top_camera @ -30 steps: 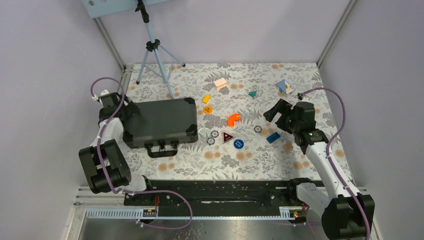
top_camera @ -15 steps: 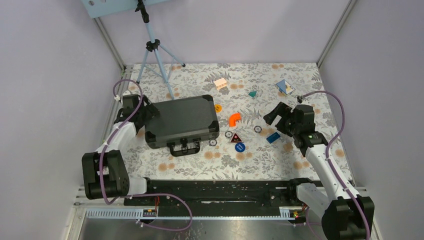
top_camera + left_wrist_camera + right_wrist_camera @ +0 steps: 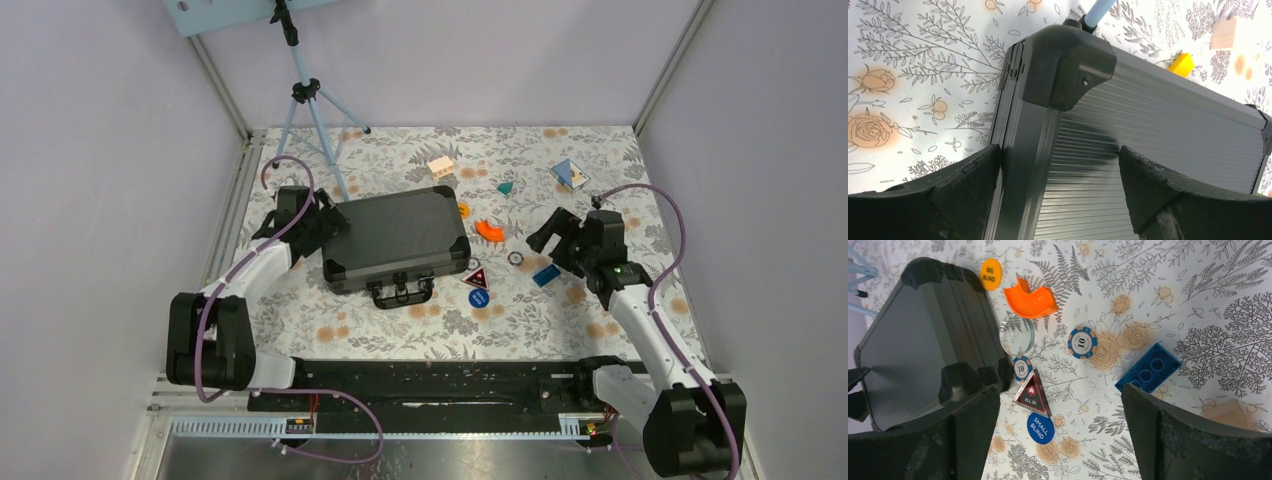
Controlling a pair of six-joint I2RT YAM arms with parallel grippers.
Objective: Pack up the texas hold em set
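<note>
We see the black briefcase (image 3: pixel 400 238) of the set lying flat and closed on the flowered table (image 3: pixel 330 315), left of the middle. It is turned a little, so that its handle (image 3: pixel 400 297) points toward the near edge. The left gripper (image 3: pixel 1058 155) stands at the left end of the case with its jaws spread wide. One finger (image 3: pixel 968 175) is just outside the side wall, the other finger (image 3: pixel 1148 185) is over the ribbed lid, and the rounded corner cap (image 3: pixel 1063 65) lies ahead of them. It clamps nothing, but we cannot tell whether the outer finger really touches the wall. Loose pieces of the set lie on the table to the right of the case. A small poker chip (image 3: pixel 1021 367) sits against the near right corner of the case, and a clear round disc (image 3: pixel 1017 335) is just beside the same wall. The orange BIG BLIND disc (image 3: pixel 991 274) is close to the far right corner. The triangular ALL IN marker (image 3: pixel 1033 394) and the blue SMALL BLIND disc (image 3: pixel 1040 427) lie near each other, and a second poker chip (image 3: pixel 1083 342) lies more to the right. The orange curved block (image 3: pixel 1030 300) and a blue brick (image 3: pixel 1148 367) are among them. The right gripper (image 3: pixel 1060 390) hovers above this group, released and wide, holding nothing.
</note>
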